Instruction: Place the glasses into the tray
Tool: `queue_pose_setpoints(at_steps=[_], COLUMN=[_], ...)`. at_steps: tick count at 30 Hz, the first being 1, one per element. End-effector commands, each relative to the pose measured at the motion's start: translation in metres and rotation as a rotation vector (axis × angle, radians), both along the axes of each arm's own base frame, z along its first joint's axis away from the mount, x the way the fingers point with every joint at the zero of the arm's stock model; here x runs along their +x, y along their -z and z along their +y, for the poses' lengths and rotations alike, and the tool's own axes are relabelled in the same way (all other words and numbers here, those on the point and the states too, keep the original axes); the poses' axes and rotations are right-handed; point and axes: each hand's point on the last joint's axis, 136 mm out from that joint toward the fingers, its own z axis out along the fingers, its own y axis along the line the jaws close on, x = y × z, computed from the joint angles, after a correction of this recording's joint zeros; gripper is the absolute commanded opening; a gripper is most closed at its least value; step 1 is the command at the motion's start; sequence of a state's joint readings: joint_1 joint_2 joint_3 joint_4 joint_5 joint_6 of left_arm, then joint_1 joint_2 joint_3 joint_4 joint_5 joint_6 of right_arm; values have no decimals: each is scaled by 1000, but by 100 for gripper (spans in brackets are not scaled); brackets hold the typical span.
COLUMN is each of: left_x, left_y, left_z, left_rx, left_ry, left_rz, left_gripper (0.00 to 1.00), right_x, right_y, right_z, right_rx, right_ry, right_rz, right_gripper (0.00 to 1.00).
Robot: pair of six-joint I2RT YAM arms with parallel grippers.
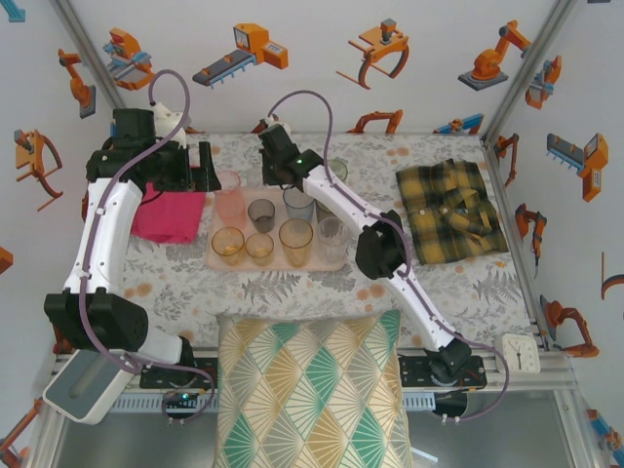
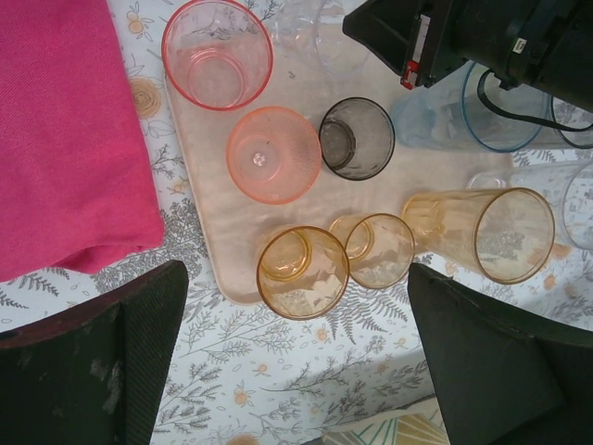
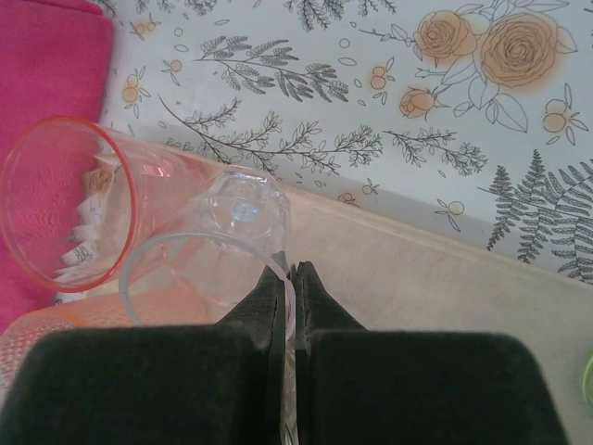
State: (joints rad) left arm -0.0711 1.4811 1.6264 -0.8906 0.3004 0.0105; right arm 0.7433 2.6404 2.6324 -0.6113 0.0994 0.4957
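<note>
The left arm [image 1: 102,229] rises from the table's near left corner and bends toward the far left corner. The left gripper [image 2: 296,287] hangs with its fingers [image 2: 93,362] set wide apart and nothing between them, above the tray's far left corner.

The right arm [image 1: 390,253] stretches from the near right corner diagonally across to the tray's far edge. The right gripper [image 3: 287,273] is pinched tight on the rim of a clear tumbler [image 3: 232,227], the thin wall caught between its pads. That tumbler is at the tray's far left corner, just beside a tall pink glass [image 3: 74,204]. Whether its base rests on the tray cannot be told.

The pale tray [image 1: 336,261] lies left of the table's centre. It carries a short pink glass [image 2: 273,153], a grey glass [image 2: 357,137], a blue glass [image 2: 435,116] and three amber glasses [image 2: 301,272] along its near edge.

A floral tablecloth [image 1: 292,288] covers the table. A bright pink cloth [image 1: 168,216] lies just left of the tray, a yellow plaid shirt [image 1: 450,210] near the right edge, a patterned cushion [image 1: 312,390] at the near edge and a small white clock [image 1: 522,351] at the near right corner. The white walls carry orange robot decals [image 1: 492,58].
</note>
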Motion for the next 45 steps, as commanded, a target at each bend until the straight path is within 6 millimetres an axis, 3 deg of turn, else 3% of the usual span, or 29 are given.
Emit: queue_pose_setpoints(at_steps=[1,8,45], left_x=[1,1,2], left_y=[1,1,4], left_z=[0,-1,0], left_rx=[-7,-9,-15], left_ry=[7,8,8], left_rz=[8,11,17], left_gripper=[94,94,94], right_x=[5,6,0], right_y=[-16,-2,15], right_z=[9,1,-8], right_rx=[32,7,-29], right_ry=[-19,-2,-19], right_rz=[-55,-23,45], right_gripper=[1,1,3])
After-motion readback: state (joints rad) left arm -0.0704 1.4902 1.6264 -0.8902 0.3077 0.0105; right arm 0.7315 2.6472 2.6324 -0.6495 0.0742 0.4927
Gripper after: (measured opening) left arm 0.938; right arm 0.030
